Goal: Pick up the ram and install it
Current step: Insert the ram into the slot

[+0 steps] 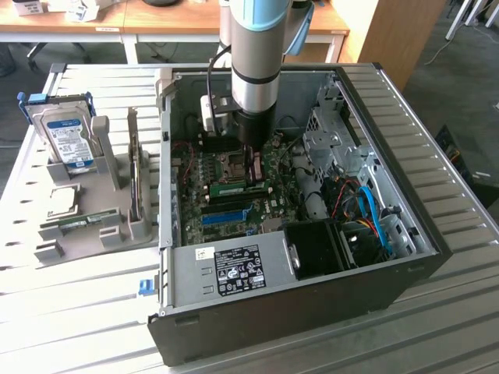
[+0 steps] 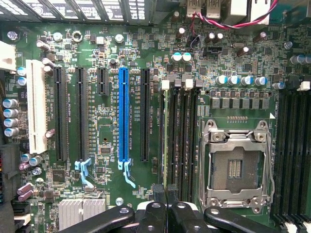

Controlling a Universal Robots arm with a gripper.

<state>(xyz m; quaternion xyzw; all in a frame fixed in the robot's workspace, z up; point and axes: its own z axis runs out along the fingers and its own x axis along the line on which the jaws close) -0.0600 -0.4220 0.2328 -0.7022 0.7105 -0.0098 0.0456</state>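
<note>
The ram (image 1: 230, 188) is a thin green stick standing on edge along a black memory slot on the motherboard, inside the open computer case (image 1: 405, 202). In the wrist view the ram (image 2: 168, 136) shows edge-on as a pale green strip, running straight out from the fingers. My gripper (image 1: 252, 178) reaches down into the case from above, and its black fingers are shut on the ram's upper edge. In the wrist view the gripper (image 2: 167, 201) has its fingers pressed together over the strip. Whether the stick is fully seated in the slot cannot be told.
The empty CPU socket (image 2: 235, 165) lies beside the memory slots, and a blue slot (image 2: 123, 116) lies on the other side. At the exterior view's left, a grey holder (image 1: 117, 222) carries a hard drive (image 1: 66, 136) and another green stick (image 1: 78, 224). Cables and a black fan (image 1: 316, 248) crowd the case's right.
</note>
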